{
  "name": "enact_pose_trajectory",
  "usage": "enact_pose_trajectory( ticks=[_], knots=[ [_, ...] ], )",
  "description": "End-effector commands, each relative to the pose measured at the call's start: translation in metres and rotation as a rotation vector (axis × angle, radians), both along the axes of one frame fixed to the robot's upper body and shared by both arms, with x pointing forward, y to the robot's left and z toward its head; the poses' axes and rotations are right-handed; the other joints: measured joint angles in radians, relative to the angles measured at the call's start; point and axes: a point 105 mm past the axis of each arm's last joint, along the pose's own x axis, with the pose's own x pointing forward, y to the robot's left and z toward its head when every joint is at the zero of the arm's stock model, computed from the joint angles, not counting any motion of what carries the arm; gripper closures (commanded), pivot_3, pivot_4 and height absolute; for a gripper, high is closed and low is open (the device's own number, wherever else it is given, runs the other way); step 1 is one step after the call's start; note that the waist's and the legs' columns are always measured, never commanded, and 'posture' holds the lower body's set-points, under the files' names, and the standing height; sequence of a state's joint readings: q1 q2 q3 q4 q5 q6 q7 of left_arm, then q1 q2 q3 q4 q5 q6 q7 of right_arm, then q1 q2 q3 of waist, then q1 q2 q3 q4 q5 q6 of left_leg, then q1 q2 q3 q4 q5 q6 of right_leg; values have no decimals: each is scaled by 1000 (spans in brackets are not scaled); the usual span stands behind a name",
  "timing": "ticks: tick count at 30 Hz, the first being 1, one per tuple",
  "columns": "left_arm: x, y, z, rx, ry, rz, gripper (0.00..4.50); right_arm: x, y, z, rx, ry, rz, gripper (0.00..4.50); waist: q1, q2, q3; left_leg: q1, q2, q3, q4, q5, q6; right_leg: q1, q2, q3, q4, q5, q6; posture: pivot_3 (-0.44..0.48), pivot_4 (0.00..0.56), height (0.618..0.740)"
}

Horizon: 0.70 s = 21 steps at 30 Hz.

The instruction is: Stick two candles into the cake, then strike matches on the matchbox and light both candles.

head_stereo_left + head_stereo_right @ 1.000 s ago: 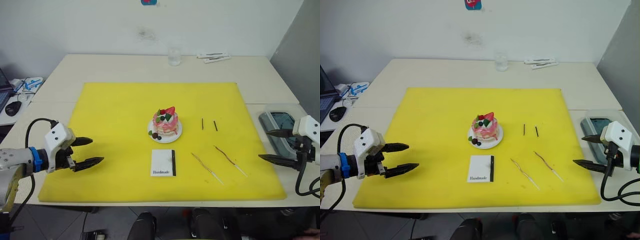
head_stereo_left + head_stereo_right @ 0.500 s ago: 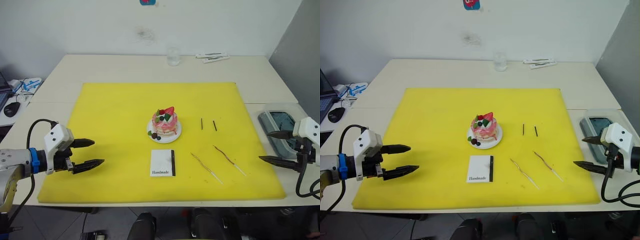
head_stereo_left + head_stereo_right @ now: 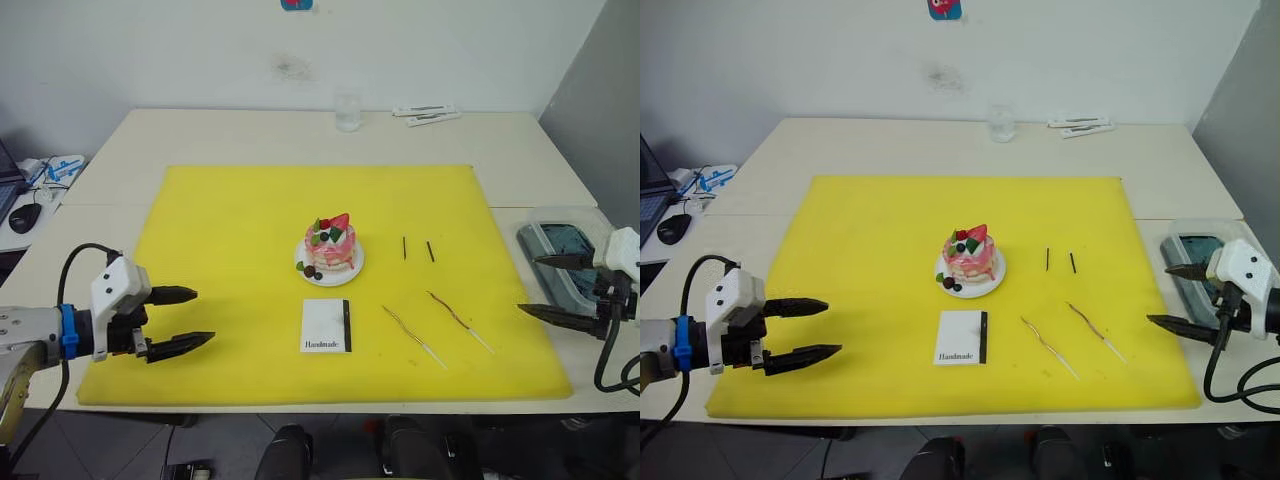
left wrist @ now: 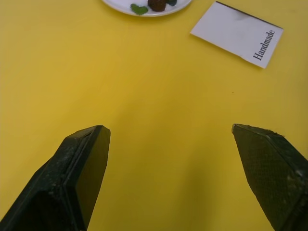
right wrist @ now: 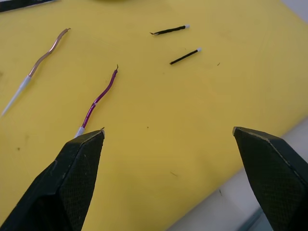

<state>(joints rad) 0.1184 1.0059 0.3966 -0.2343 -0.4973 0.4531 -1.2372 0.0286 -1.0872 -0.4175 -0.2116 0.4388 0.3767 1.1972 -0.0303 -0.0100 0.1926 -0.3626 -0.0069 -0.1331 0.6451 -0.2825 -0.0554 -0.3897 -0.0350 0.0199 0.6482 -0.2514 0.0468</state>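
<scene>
Hovering at mat's right edge, right end effector [image 3: 548, 288] spread wide, empty. Candles [image 3: 440, 325] lie just inward toward cake [image 3: 331, 247], long axes diagonal, pale ends toward robot. Left end effector [image 3: 184, 319] released, well apart.

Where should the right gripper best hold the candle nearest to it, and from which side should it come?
Probably from above, with the right gripper closing across the wavy middle of the candle. It lies flat on the yellow mat, and its pale end must stay free to go into the cake.
</scene>
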Motion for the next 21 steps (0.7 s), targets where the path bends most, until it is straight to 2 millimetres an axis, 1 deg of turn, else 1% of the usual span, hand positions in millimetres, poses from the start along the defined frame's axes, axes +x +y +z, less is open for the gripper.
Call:
enact_pose_trajectory(
  ticks=[1, 4, 10, 16, 19, 21],
  knots=[
    [-5, -4, 11, 1, -35, -28, 15, -4, 4, 14, 12, -44, 9, 0, 0, 0, 0, 0, 0, 0, 0, 0, 0, 0, 0, 0, 0, 0, 0, 0, 150, 740],
    [-8, -9, 10, -7, -43, -52, 15, -8, 9, 16, 15, -31, 29, 0, 0, 0, 0, 0, 0, 0, 0, 0, 0, 0, 0, 0, 0, 0, 0, 0, 150, 740],
    [-21, -18, 3, -6, -1, -128, 15, -25, 19, 16, -5, 25, 80, 0, 1, 0, 0, 0, 0, 0, 0, 0, 0, 0, 0, 0, 0, 0, 0, 0, 150, 740],
    [-25, -29, 4, -4, 11, -177, 15, -43, 37, 8, -2, 84, 115, 0, 1, 0, 0, 0, 0, 0, 0, 0, 0, 0, 0, 0, 0, 0, 0, 0, 150, 740],
    [-30, -43, 5, -10, 24, -232, 15, -46, 48, 0, 10, 85, 100, 0, 2, 0, 0, 0, 0, 0, 0, 0, 0, 0, 0, 0, 0, 0, 0, 0, 150, 740],
    [-38, -56, 7, -23, 45, -287, 15, -49, 54, -4, 18, 79, 85, 0, 2, 0, 0, 0, 0, 1, 0, 0, 0, 0, 0, 0, 0, 0, 0, 0, 150, 740]
  ],
)
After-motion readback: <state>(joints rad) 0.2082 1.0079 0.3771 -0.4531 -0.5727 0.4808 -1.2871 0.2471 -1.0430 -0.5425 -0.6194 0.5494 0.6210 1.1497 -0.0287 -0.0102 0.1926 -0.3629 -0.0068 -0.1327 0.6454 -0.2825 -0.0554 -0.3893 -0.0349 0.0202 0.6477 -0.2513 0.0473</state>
